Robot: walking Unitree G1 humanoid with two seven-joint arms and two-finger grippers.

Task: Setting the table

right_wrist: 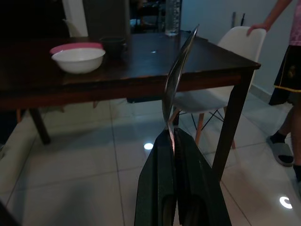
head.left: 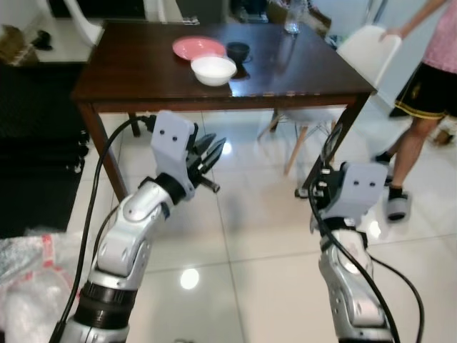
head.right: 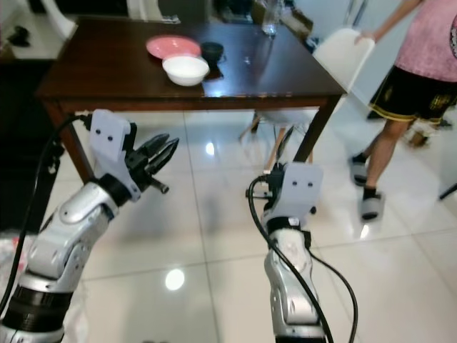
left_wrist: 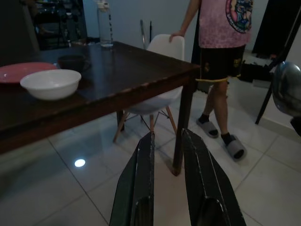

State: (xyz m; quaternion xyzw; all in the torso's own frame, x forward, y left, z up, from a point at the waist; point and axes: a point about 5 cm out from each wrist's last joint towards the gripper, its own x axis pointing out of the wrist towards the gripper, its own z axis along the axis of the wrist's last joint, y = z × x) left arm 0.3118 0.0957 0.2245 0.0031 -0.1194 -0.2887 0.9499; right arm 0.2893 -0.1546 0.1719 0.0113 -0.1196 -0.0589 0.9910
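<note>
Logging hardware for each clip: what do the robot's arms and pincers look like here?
Both arms are silver metal tubes with black ring joints near the base. Each wrist carries a pale grey boxy housing with two small dark dots. Thick black cables loop along both arms. The left pincer and the right pincer each have two long, tapered black fingers.

Bright head views, floor glare; wrist views perhaps underexposed.

A person (head.left: pixel 428 93) rests a hand on a white chair (head.left: pixel 368 53); crumpled plastic, perhaps bags (head.left: pixel 28 275), lies nearby.
</note>
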